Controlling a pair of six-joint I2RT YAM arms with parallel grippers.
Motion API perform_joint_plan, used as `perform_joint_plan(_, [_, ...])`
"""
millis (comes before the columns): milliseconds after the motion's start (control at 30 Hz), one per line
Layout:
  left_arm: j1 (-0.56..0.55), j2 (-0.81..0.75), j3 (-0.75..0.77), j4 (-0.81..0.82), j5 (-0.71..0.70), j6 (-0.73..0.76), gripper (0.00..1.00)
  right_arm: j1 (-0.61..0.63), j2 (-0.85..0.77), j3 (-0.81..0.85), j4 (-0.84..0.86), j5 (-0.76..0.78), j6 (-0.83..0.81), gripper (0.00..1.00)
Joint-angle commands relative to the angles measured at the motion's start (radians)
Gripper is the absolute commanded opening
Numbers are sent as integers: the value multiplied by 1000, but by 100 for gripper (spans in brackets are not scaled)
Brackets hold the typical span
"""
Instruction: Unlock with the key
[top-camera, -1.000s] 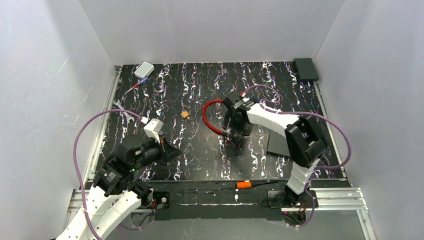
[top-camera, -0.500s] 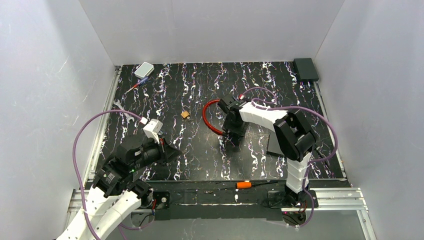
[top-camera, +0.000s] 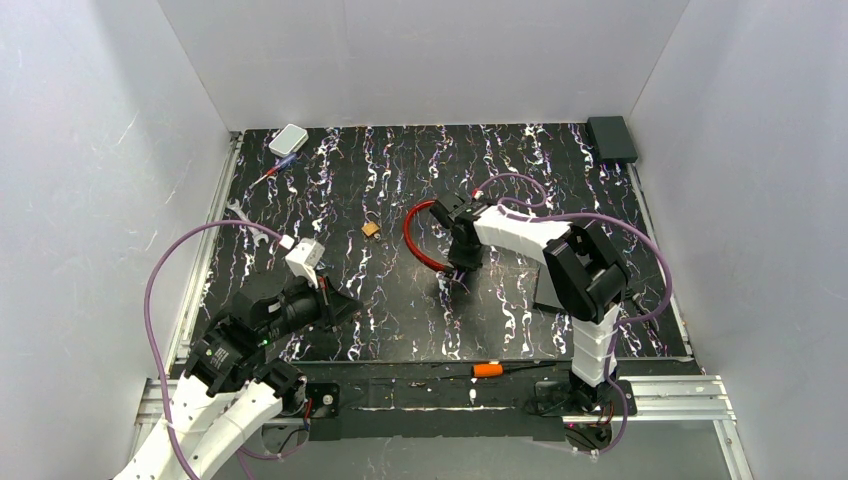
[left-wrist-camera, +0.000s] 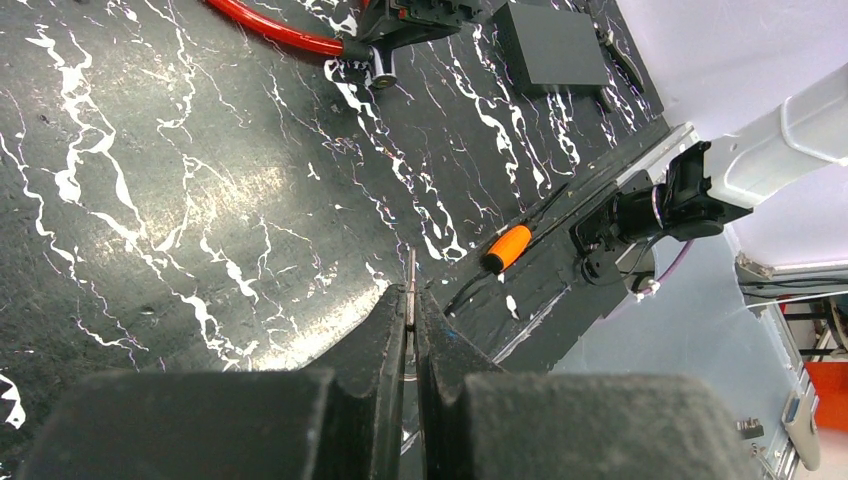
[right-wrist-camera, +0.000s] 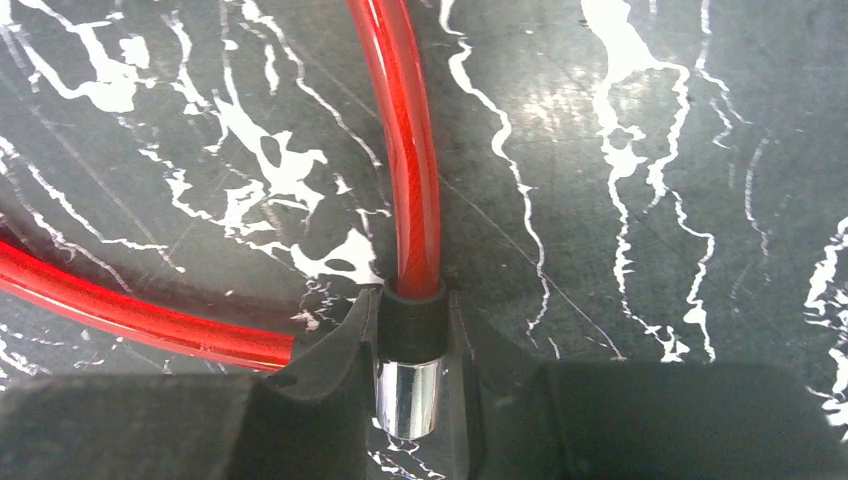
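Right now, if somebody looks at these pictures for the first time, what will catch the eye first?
The bright red cable looped at mid-table stands out most; the right gripper has its black-collared silver end between the fingers. Next, the left gripper, near the left front edge, pinches the key, a thin silvery blade.

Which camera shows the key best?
The left wrist view: the key shows edge-on as a thin silvery strip pinched in the left tool. The top view cannot resolve it; the right wrist view lacks it.
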Motion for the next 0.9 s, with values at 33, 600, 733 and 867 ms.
perform_joint_plan(33, [-5,-13,3,2,-18,20,0,5,-81,-92,193,-84,-39,1])
perform_joint_plan(600, [-5,-94,-145,213,-1,-151,0,-9,-492,-505,676,-210,62,1])
perform_joint_plan(733, [-5,-95,-203,293,5,-217,0,-11,-473,-538,764,-312,67,1])
perform_joint_plan(867, [-5,-79,-237,350,21,-274,0,-11,-442,-533,755,-342,81,1])
